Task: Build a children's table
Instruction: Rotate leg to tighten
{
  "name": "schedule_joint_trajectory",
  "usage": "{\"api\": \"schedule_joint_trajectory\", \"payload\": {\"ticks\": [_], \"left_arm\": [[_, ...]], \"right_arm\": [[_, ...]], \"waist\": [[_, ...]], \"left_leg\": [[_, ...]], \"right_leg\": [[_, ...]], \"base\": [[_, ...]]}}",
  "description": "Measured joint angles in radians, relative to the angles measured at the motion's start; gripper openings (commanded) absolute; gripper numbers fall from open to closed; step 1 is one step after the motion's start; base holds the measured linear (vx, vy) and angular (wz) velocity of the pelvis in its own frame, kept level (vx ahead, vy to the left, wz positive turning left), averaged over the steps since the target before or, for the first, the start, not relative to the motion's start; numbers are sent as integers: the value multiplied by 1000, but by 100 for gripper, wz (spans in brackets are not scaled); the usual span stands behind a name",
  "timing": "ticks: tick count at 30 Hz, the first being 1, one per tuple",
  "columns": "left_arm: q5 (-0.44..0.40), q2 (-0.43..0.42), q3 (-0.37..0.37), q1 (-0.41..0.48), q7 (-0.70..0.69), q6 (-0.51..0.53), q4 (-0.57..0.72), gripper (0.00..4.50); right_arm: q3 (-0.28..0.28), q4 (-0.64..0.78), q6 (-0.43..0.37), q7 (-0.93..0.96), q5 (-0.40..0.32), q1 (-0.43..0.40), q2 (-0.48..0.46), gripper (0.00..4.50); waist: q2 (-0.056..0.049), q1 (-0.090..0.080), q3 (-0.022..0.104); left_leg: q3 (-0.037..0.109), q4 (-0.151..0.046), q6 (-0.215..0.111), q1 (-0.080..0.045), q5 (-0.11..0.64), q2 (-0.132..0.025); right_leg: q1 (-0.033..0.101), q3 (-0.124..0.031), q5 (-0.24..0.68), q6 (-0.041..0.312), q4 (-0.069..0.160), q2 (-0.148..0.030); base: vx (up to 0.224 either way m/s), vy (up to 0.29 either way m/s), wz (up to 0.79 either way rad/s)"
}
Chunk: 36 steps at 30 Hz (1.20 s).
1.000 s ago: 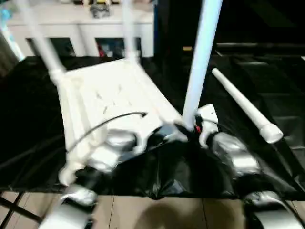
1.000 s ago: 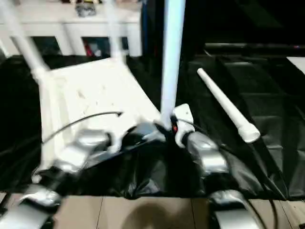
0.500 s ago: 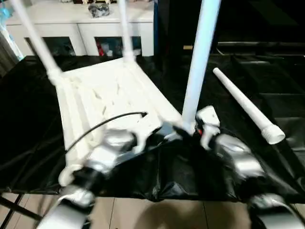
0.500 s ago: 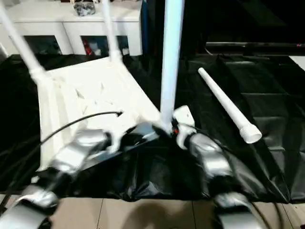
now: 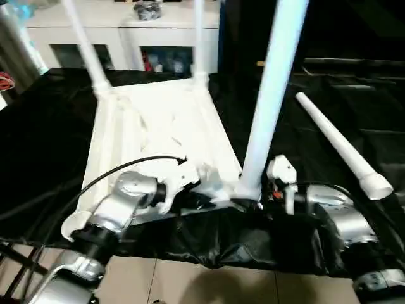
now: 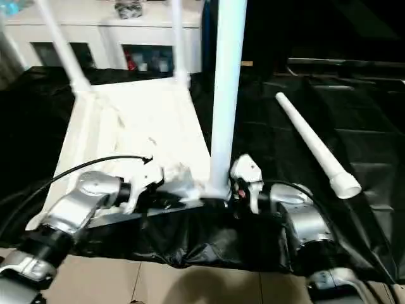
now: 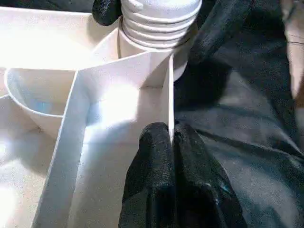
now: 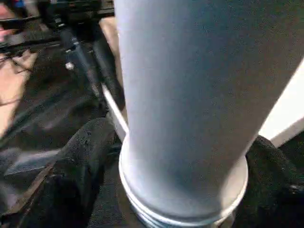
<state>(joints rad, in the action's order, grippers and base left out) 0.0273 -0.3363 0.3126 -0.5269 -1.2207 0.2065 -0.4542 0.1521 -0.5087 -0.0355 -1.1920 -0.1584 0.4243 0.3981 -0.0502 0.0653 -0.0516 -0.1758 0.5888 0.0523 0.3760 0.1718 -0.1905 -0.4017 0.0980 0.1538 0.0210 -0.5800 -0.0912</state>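
Observation:
The children's table's white tabletop [image 5: 152, 126] lies ribbed side up on the black cloth. Two white legs [image 5: 85, 50] [image 5: 198, 44] stand upright in its far corners. A third leg [image 5: 269, 107] rises from the near right corner socket. My right gripper [image 8: 183, 180] is open, with a black finger [image 8: 71, 180] on each side of that leg's ribbed base. Beside that socket, my left gripper [image 7: 170, 135] is shut on a thin upright rib [image 7: 168, 95] of the tabletop. The fourth leg [image 5: 335, 142] lies loose on the cloth to the right.
The large black-draped table [image 5: 44, 145] carries everything, and its front edge runs just under my forearms, with beige floor [image 5: 190, 285] below. A white cabinet [image 5: 126, 31] stands behind it. Open black cloth lies left of the tabletop and around the loose leg.
The whole picture has shifted, so the camera moved. Both grippers stay at the near right corner, and the third leg still stands upright there.

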Motion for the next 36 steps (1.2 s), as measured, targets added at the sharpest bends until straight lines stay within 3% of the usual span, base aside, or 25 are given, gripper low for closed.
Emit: {"api": "schedule_joint_trajectory", "payload": {"ticks": [12, 16, 18, 23, 30, 33, 36], "left_arm": [[13, -14, 12, 4, -38, 9, 17, 0], [-7, 22, 6, 4, 37, 4, 7, 0], [-23, 44, -5, 3, 100, 4, -7, 0], [-66, 141, -35, -42, 316, 41, -80, 0], [-103, 237, -60, -78, 494, 68, -138, 0], [-103, 237, -59, -78, 483, 68, -138, 0], [-102, 230, -60, -77, 462, 65, -138, 0]], "right_arm": [[0, 55, -52, -35, -16, -26, 18, 281], [-23, 44, -61, 32, -13, -31, -4, 274], [-44, 7, -36, 123, 9, -23, -42, 274], [-100, -141, 0, 483, 60, 60, -179, 272], [-139, -232, 6, 761, 101, 127, -272, 272], [-144, -241, 28, 753, 102, 127, -276, 345], [-145, -238, 40, 702, 102, 119, -267, 363]], "waist": [[0, 15, 0], [0, 19, 0], [0, 11, 1], [0, -37, 1], [-2, -48, 3], [-3, -49, 3], [-3, -50, 3]], "left_leg": [[0, 2, 0, 3, 0, -1], [0, 3, 0, 3, 0, -1], [0, 4, 0, 2, 0, -1], [0, 4, 1, -4, 0, 0], [1, 4, 0, -5, 0, 1], [1, 3, 0, -5, 0, 1], [1, 2, 0, -5, 0, 1]], "right_leg": [[0, 0, 0, -1, 0, 0], [0, 0, 0, -1, 0, 0], [0, -1, 1, -2, 0, 0], [2, -1, 2, -6, 0, 0], [3, -1, 2, -6, 1, 0], [3, -1, 2, -6, 1, 0], [3, 0, 2, -6, 1, 0]], "base": [[0, 0, 0], [0, 0, 0], [0, 0, 0], [0, 0, 0], [0, 0, 0], [0, 0, 0], [0, 0, 0]]}}
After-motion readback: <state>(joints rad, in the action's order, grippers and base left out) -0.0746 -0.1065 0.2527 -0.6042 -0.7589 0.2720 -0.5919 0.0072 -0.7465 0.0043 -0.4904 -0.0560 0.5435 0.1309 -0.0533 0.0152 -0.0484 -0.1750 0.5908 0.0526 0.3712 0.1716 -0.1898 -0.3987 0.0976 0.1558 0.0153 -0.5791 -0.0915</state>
